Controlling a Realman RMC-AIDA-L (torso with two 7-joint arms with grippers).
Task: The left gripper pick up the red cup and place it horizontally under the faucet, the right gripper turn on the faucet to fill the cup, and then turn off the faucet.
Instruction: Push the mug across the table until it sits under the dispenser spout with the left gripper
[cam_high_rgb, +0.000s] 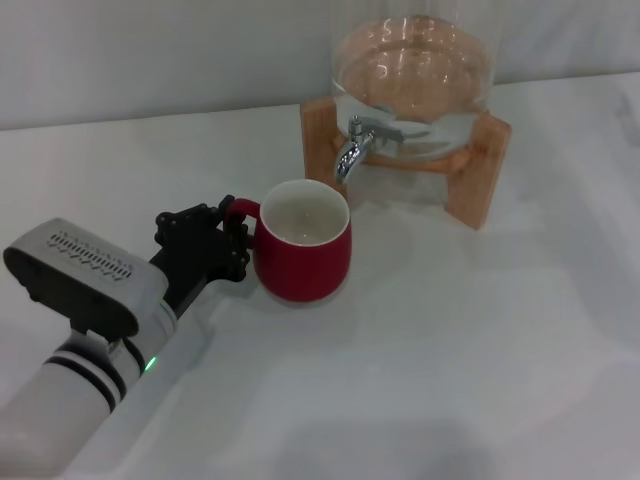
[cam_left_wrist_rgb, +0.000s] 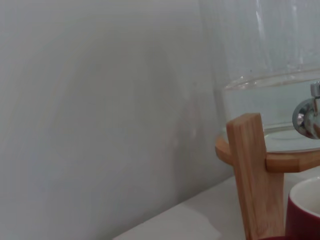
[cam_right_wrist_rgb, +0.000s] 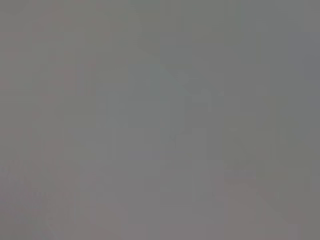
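Note:
The red cup (cam_high_rgb: 300, 250) is held upright just above the white table, white inside showing, just in front of and slightly left of the chrome faucet (cam_high_rgb: 352, 148). Its small loop handle points left, and my left gripper (cam_high_rgb: 222, 238) is at that handle with its black fingers closed on it. In the left wrist view a slice of the red cup (cam_left_wrist_rgb: 304, 212) shows beside the faucet (cam_left_wrist_rgb: 307, 118). The right gripper is out of view; the right wrist view is a blank grey.
The faucet sits on a glass jar (cam_high_rgb: 415, 75) holding water, carried by a wooden stand (cam_high_rgb: 478, 175) at the back of the table. One wooden leg (cam_left_wrist_rgb: 255, 175) stands close to the cup. A pale wall runs behind.

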